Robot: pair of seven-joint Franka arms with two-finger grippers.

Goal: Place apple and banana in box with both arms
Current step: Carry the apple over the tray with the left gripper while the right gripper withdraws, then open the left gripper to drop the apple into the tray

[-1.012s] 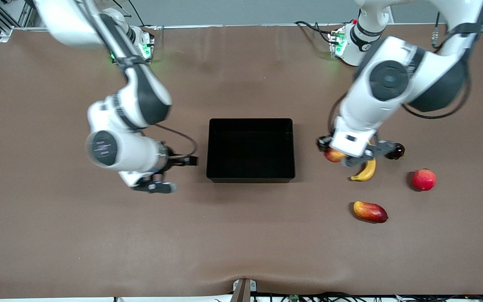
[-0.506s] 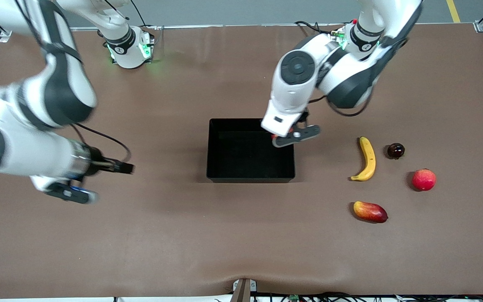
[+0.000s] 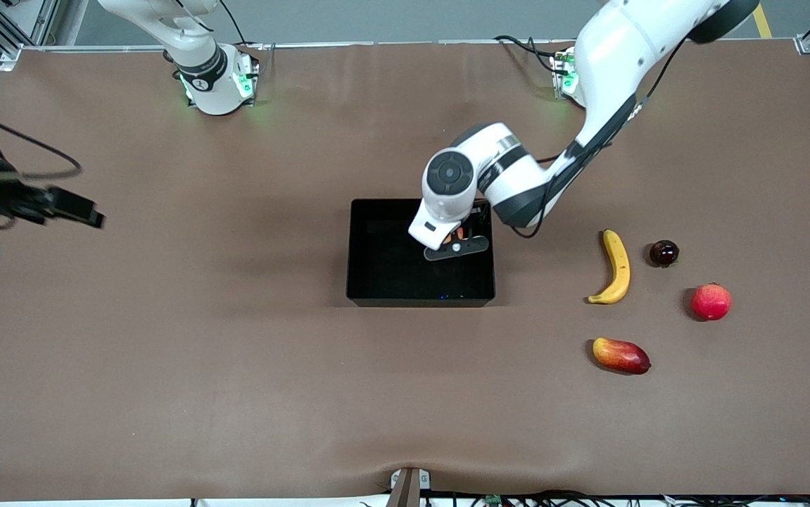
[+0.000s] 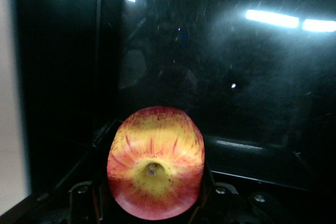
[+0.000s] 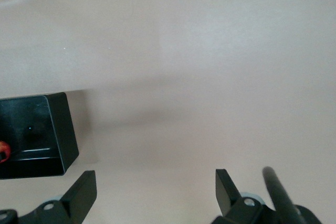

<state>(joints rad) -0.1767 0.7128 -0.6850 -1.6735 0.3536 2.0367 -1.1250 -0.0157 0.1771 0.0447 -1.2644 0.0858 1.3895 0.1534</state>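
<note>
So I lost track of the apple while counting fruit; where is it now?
The apple is gripped in the left gripper, over the box, at its end toward the left arm; the banana lies on the table.

Brown-covered table [image 3: 236, 366], black box [image 3: 359, 243] below the left jaws, banana [image 3: 616, 267], dark small fruit [image 3: 663, 253], red round fruit [image 3: 711, 301], mango [image 3: 621, 355] well clear of them.
</note>
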